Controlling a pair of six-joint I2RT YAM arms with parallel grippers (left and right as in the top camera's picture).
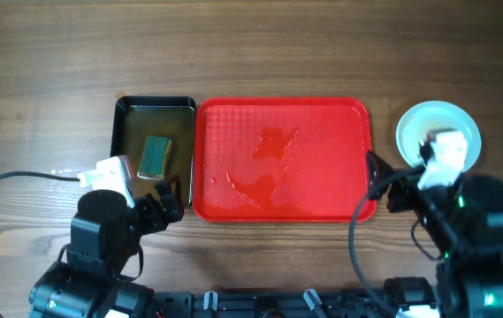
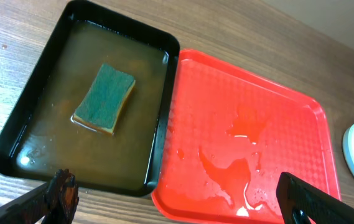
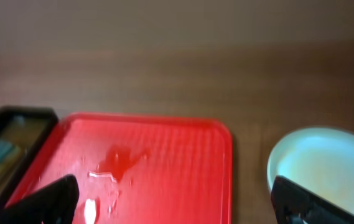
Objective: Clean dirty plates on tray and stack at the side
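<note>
Plates [image 1: 430,119] rest beside the wet tray [image 1: 322,132] (wooden table [image 1: 57,53]); left fingers [image 2: 61,194] and right fingers [image 3: 301,200] released.

A black tub [image 2: 164,74] of brownish water holds a green sponge [image 2: 104,98] on the wooden table [image 1: 48,62].

Open tray [image 1: 339,132] between tub [image 1: 120,141] and plates [image 1: 419,124]

Even bright light, glare on wet tray [image 2: 301,143], right wrist view blurred
</note>
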